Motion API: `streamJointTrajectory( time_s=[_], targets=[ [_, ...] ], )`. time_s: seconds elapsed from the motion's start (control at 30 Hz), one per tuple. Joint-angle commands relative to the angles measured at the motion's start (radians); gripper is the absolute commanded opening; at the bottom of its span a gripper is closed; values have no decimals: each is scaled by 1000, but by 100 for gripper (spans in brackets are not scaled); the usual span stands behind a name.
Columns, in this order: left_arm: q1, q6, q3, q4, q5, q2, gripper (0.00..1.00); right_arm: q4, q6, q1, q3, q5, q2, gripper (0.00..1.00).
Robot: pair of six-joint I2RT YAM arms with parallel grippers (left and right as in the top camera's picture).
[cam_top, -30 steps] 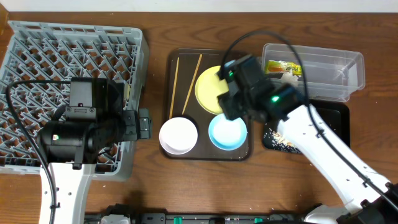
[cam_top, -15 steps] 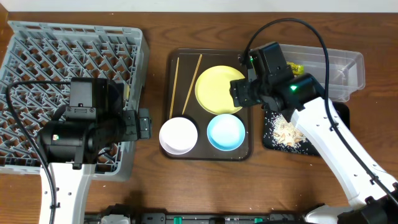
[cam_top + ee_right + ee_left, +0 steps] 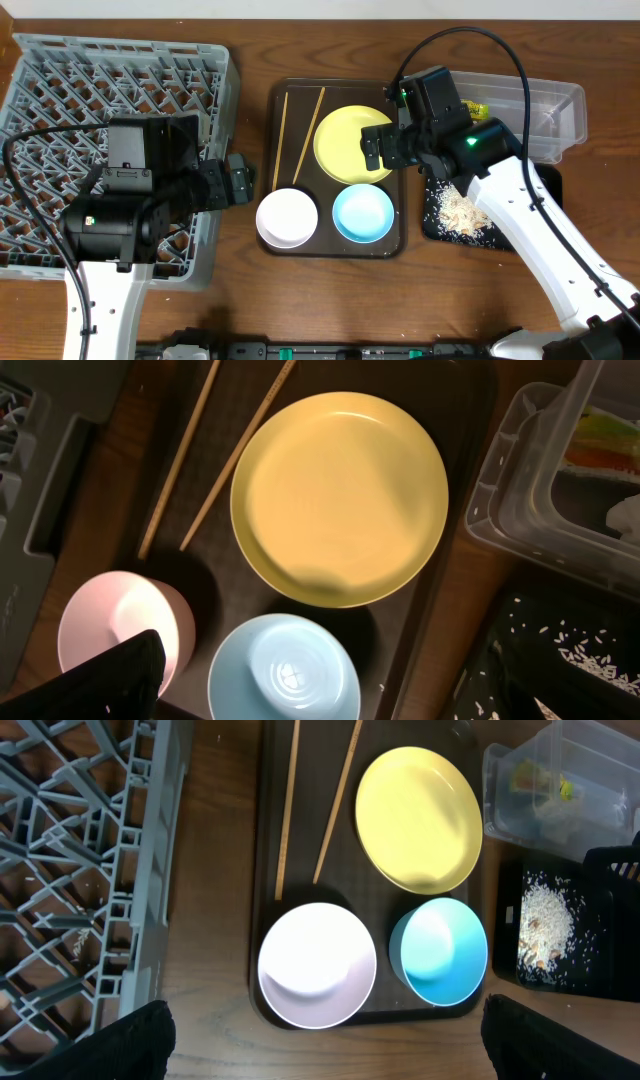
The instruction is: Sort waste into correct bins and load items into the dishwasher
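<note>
A yellow plate [image 3: 345,140], a white bowl [image 3: 287,217], a light blue bowl [image 3: 363,212] and two chopsticks [image 3: 283,135] lie on the brown serving tray [image 3: 272,100]. The grey dish rack [image 3: 60,80] stands at the left. My left gripper [image 3: 238,183] is open and empty between rack and tray, its view showing the white bowl [image 3: 317,963]. My right gripper [image 3: 383,150] is open and empty over the plate's right edge, above the blue bowl [image 3: 283,670]. The snack wrapper [image 3: 472,108] lies in the clear tub [image 3: 540,115]. Rice crumbs [image 3: 460,212] lie in the black tray [image 3: 545,195].
The brown tray sits mid-table between the rack and the two bins. The clear tub stands behind the black tray at the right. A pale scrap [image 3: 620,510] shows in the tub. My right arm crosses over the black tray's right part.
My right arm has swung right and back slightly, still covering the plate's right edge. My left gripper has shifted slightly right, toward the brown tray.
</note>
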Motion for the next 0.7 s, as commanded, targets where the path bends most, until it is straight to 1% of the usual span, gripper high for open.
streamJointTrajectory(
  time_s=[0.0, 0.33, 0.4, 0.47, 0.57, 0.67],
  targets=[
    [-4, -10, 13, 2, -6, -5, 98, 1, 3, 10, 20, -1, -8, 99],
    [-4, -10, 13, 2, -6, -5, 98, -4, 2, 10, 20, 0, -8, 99],
    [-4, -10, 13, 2, -6, -5, 98, -52, -34, 8, 21, 29, -10, 99],
    [-4, -10, 13, 2, -6, -5, 98, -77, -36, -1, 21, 45, -24, 99],
    [-4, -10, 13, 2, -6, -5, 98, -87, -68, -19, 21, 102, -92, 99],
    [-4, -10, 13, 2, -6, -5, 98, -76, -144, -25, 21, 212, -218, 99]
  ],
)
